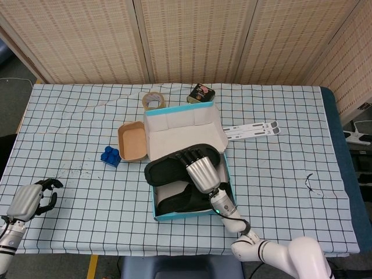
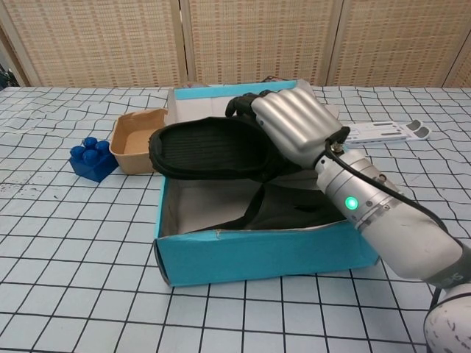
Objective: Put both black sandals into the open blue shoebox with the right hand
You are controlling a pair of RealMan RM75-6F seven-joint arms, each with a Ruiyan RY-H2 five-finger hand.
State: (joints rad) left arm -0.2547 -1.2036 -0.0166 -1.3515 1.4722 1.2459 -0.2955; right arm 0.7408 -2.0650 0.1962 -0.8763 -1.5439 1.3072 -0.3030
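My right hand [image 1: 200, 168] [image 2: 291, 129] grips a black sandal [image 1: 168, 170] [image 2: 206, 148], footbed side up, low over the open blue shoebox [image 1: 156, 216] [image 2: 250, 254]. The sandal's heel end pokes out past the box's left wall. A second black sandal [image 1: 183, 200] [image 2: 294, 209] lies inside the box beneath it. My left hand [image 1: 30, 199] rests at the table's near left corner with its fingers curled in and nothing in them.
A brown paper tray [image 1: 132, 142] [image 2: 140, 141] and a blue toy brick [image 1: 110, 156] [image 2: 90, 157] sit left of the box. A tape roll [image 1: 153, 101] and a dark tin [image 1: 201, 93] lie behind it. White tags [image 1: 253, 128] [image 2: 383, 132] lie to the right.
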